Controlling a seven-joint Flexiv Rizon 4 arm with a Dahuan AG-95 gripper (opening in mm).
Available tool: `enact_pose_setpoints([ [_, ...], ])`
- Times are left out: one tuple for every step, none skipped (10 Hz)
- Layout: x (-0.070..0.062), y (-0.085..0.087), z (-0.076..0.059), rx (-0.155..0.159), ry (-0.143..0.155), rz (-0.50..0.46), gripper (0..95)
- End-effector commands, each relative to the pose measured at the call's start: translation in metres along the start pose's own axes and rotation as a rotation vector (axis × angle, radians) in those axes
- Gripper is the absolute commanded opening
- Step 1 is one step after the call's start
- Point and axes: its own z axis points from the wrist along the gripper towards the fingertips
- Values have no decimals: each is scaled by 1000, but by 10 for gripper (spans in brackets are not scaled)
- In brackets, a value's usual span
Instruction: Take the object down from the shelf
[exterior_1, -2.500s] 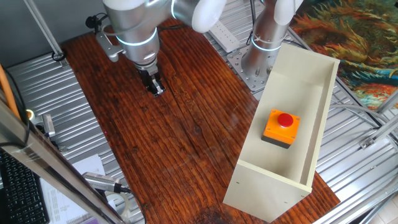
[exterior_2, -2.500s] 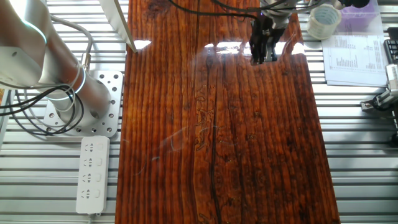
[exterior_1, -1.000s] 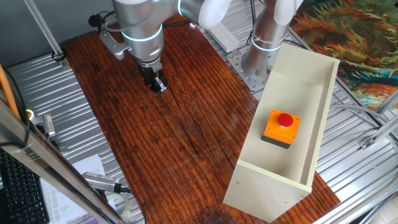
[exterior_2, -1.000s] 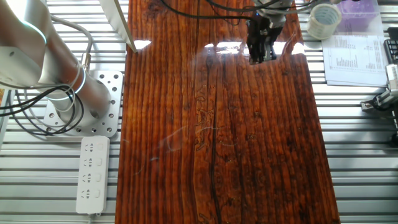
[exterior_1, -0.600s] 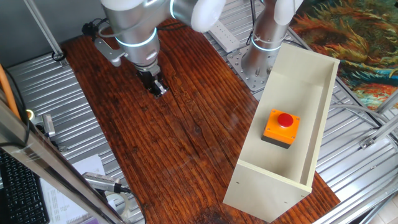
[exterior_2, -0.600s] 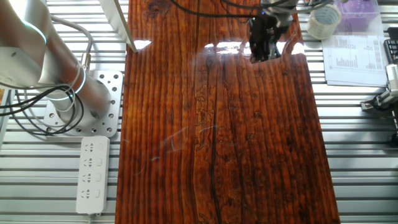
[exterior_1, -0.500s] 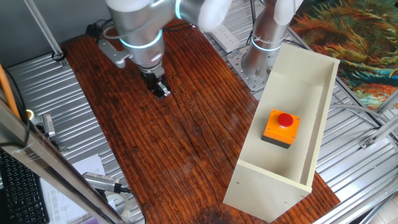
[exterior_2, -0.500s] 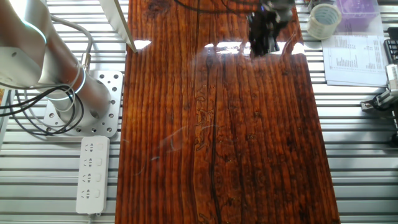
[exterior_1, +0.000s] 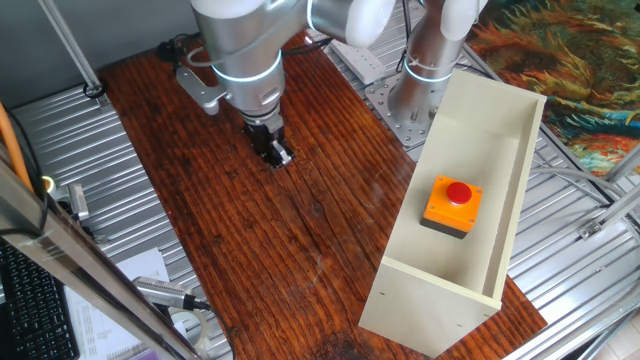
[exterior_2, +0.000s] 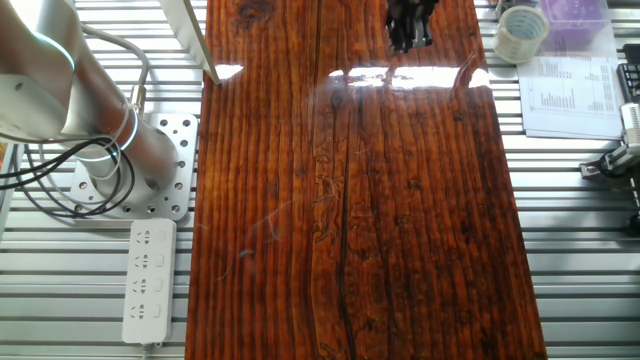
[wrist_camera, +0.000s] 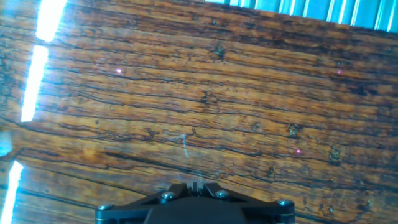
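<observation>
Writing on the printed sheet is too small to read.

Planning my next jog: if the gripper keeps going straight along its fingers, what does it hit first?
Most likely the bare wooden tabletop: the gripper points down at it, nothing between. The orange button box sits off to the side in the shelf.

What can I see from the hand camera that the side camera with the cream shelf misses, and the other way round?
Only the hand view shows the wood grain of the table up close, with bright light reflections. Only the fixed view shows the shelf, the orange button box inside it, and part of the arm with its gripper above the table. Both show the brown wooden tabletop.
</observation>
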Motion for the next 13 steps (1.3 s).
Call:
enact_pose_setpoints([
  [0,0,0,-25,-12,-219,0],
  [0,0,0,-26,-6,-235,0],
  [0,0,0,-31,8,-249,0],
  [0,0,0,-42,11,-211,0],
  [-1,3,-1,-46,18,-161,0],
  [-2,9,-4,-48,19,-155,0],
  [-5,23,-12,-50,13,-194,0],
  [-7,34,-19,-66,0,-276,0],
  [-8,45,-24,-103,-14,-336,0],
  [-9,54,-28,-130,-27,-371,0],
  [-9,67,-31,-155,-43,-427,0],
  [-9,75,-32,-153,-43,-431,0],
  [-9,86,-33,-139,-38,-439,0],
])
